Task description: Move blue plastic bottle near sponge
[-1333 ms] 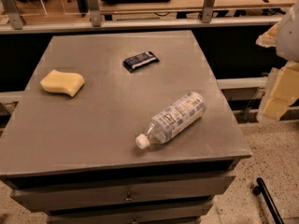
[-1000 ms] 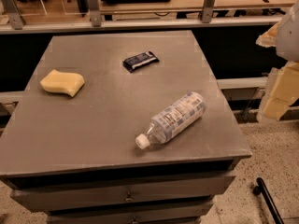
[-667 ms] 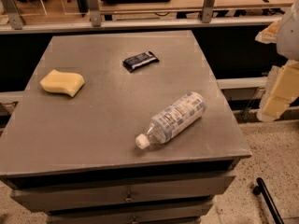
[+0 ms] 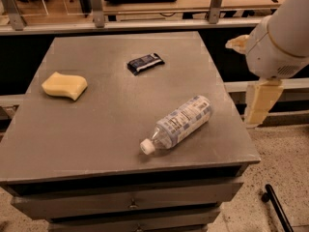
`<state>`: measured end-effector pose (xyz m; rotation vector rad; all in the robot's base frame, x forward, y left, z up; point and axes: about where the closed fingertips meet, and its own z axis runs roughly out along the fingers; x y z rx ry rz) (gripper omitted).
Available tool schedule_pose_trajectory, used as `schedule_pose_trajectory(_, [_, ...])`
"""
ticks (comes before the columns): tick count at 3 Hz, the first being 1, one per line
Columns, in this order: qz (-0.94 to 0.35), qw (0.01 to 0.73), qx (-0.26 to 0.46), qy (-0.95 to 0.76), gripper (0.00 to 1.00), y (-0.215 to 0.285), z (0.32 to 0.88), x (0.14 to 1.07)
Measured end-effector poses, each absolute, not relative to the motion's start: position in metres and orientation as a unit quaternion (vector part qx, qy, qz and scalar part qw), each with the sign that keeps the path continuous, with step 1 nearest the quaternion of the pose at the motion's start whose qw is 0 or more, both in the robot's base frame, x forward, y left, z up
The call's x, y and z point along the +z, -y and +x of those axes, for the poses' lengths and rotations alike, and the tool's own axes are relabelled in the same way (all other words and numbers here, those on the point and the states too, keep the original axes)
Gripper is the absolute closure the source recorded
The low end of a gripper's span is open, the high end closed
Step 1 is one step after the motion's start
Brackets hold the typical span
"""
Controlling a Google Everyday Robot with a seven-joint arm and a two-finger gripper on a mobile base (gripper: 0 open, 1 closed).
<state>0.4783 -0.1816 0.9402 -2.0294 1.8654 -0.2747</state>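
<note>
The blue plastic bottle lies on its side on the front right part of the grey table. It is clear, with a blue-and-white label, and its white cap points to the front left. The pale yellow sponge lies at the table's left side, well apart from the bottle. My gripper, cream-coloured on a white arm, hangs beyond the table's right edge, to the right of the bottle and above its level. It holds nothing.
A small dark snack-bar wrapper lies at the back middle of the table. Drawers show below the table's front edge. A railing and shelf run behind the table. A black rod lies on the speckled floor at the lower right.
My arm and gripper have moved left, further into view and closer to the table's right edge. The bottle, sponge and wrapper have not moved.
</note>
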Motion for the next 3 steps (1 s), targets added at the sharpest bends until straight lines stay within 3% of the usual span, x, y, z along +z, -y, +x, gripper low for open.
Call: schedule_pose_trajectory(3, [-0.872, 0.093, -0.050, -0.478, 0.00, 0.097, 0.490, 0.873])
